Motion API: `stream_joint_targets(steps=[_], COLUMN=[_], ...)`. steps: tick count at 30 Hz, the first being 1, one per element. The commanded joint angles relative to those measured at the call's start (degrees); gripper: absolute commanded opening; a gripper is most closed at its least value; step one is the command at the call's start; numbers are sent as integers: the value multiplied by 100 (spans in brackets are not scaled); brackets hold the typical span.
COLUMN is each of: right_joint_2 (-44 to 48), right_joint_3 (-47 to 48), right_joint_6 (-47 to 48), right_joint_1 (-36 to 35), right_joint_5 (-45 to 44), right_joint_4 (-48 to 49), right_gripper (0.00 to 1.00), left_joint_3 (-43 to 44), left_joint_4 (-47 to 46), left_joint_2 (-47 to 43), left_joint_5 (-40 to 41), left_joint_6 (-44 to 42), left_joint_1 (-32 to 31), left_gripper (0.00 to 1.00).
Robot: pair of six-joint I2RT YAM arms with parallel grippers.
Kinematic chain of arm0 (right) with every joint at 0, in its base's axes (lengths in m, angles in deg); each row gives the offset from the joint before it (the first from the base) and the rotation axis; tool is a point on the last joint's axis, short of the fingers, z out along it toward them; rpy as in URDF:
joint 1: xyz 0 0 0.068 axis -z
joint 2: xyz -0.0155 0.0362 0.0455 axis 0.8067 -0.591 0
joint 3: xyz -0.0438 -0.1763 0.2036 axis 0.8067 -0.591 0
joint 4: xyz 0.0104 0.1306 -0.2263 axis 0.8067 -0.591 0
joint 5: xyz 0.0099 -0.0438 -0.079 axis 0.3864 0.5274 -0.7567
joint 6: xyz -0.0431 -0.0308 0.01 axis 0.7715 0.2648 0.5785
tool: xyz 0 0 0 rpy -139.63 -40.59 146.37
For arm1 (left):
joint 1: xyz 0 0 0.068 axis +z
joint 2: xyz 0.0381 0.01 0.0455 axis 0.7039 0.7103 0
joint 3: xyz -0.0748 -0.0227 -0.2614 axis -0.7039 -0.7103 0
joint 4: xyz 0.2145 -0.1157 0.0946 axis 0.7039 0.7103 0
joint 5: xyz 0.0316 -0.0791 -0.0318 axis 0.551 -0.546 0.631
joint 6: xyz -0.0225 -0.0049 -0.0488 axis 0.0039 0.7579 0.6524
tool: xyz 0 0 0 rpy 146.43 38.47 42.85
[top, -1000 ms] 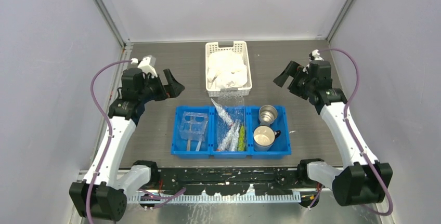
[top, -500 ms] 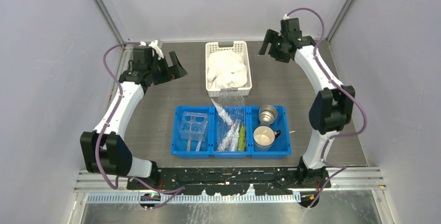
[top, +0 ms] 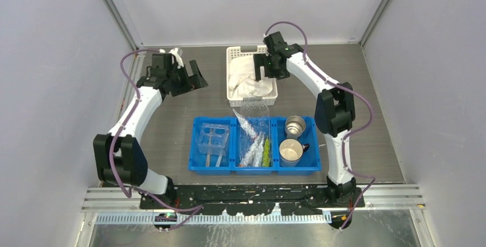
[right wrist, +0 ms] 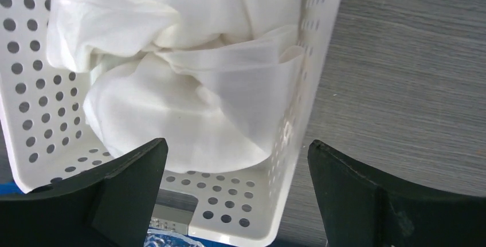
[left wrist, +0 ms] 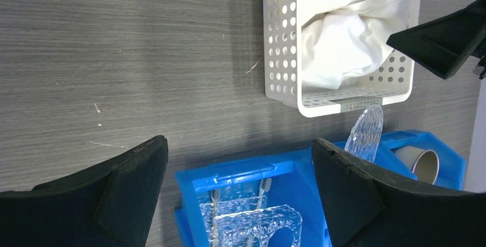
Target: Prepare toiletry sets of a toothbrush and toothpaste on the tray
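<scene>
Several slim, clear-wrapped toiletry packets (top: 252, 144) with green or reddish-white contents lie in the middle compartment of the blue three-compartment plastic bin (top: 255, 171). Their long axes run near to far, leaning slightly left. One clear packet (top: 254, 108) juts past the bin's far rim, its end toward the white lattice basket (top: 230, 81) filled with white cloth (top: 249, 78). The small clear plastic tray (top: 213, 138) with square moulded recesses sits in the bin's left compartment. A metal cup (top: 295, 125) and a white mug (top: 290, 152) stand in the right one.

The left gripper (left wrist: 239, 146) hovers over the grey table (top: 172, 121) left of the basket, jaws spread wide and empty. The right gripper (right wrist: 236, 146) hangs over the basket's right near corner, above the cloth — likewise spread and empty.

A second ago both arms were held higher. Since then the right gripper has swung in from the far right of the table to the basket, and the left has shifted slightly farther — bin, tray and packets lie as before.
</scene>
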Motion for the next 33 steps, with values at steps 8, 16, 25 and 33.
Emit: stream_joint_targets(steps=[8,16,25,33], right_joint_2=[-938,-1827,-697,-52], right_joint_3=[704,1858,416,-455], right_joint_6=[313,246,-1179,-3082], right_joint_1=[-51,95,1274,1978], right_joint_5=[-864,-853,-824,-2645], right_joint_4=[-431,-831,-51,-157], right_gripper=[96,30,1,0], left_joint_3=[-47,-21,-83,-126], left_joint_4=[-124,-88,-92,-122], left_joint_2=[149,191,205,214], left_joint_5=[-275,-291,-291,-339], left_joint_6=[-61,-103,-105,-70], left_joint_1=[-11,-11,-14,-19], left_gripper=[96,96,96,96])
